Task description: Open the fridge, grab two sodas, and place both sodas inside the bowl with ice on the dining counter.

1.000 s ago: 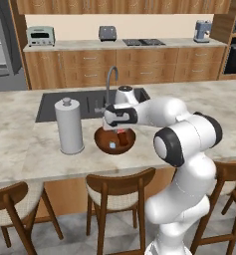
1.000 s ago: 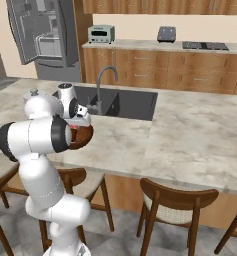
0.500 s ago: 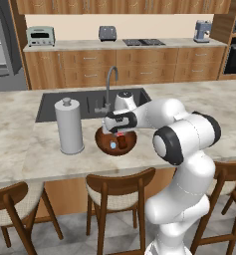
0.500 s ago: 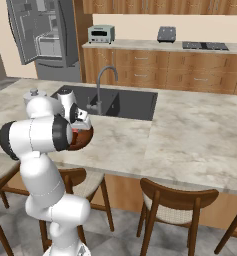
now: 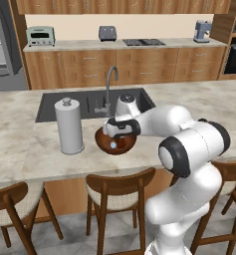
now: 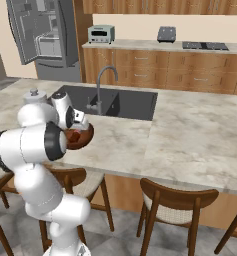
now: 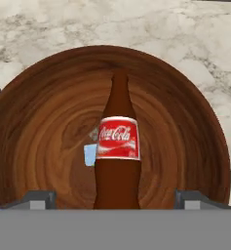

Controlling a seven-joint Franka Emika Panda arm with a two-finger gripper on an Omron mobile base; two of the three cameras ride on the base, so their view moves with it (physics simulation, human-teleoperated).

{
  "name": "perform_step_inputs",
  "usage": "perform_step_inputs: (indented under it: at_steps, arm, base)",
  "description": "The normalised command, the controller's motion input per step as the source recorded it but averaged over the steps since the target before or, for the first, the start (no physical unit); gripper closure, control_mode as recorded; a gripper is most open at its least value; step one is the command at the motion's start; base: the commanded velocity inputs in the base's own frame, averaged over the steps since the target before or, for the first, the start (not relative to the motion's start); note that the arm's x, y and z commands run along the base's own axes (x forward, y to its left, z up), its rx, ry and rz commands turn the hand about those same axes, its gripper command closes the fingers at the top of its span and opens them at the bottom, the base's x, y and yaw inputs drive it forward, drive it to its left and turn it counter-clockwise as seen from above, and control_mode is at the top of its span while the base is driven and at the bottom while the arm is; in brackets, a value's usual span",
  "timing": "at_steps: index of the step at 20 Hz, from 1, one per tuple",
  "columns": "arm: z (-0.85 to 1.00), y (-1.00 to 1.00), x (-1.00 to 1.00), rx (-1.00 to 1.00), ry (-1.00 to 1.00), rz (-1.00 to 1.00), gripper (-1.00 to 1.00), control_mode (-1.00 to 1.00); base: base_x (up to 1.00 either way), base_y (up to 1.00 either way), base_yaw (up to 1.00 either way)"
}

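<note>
A dark brown soda bottle (image 7: 118, 146) with a red label lies inside the reddish-brown wooden bowl (image 7: 44, 122), neck pointing away from the hand. A pale ice bit (image 7: 90, 155) rests beside it. My gripper (image 7: 116, 200) hangs just over the bowl, open, its fingertips (image 7: 36, 199) wide on either side of the bottle's base and clear of it. The bowl (image 5: 115, 142) sits on the dining counter (image 5: 20, 144) in front of the sink, with the gripper (image 5: 120, 128) over its rim. From the right, the bowl (image 6: 85, 137) shows beneath the gripper (image 6: 78, 120). The fridge (image 6: 40, 30) stands open at the back left.
A white paper towel roll (image 5: 69, 125) stands just left of the bowl. The dark sink (image 5: 94, 102) and grey tap (image 5: 108, 84) lie behind it. Wooden stools (image 5: 119, 191) line the counter's near side. A wall counter with a toaster oven (image 5: 41, 36) runs along the back.
The jaws have spread wide and let go of the soda bottle, which now rests in the bowl. The hand has stayed over the bowl.
</note>
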Motion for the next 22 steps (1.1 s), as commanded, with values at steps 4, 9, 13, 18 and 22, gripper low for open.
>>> perform_step_inputs:
  at_steps: [4,9,13,18,22]
  arm:
    - [0.52,0.00,-0.46,0.00,-0.14,0.00,-1.00,-1.00]
    - [0.58,0.00,-0.65,0.00,-0.16,0.02,-1.00,-1.00]
    - [0.52,0.00,-0.82,0.02,-0.15,0.04,-1.00,-1.00]
    - [0.56,0.00,-0.93,0.06,-0.10,0.05,-1.00,-1.00]
    - [0.52,0.00,-1.00,0.08,-0.06,0.02,-1.00,-1.00]
  base:
    - [0.00,0.00,0.00]
    - [0.00,0.00,0.00]
    - [0.00,0.00,0.00]
    - [0.00,0.00,0.00]
    - [0.00,0.00,0.00]
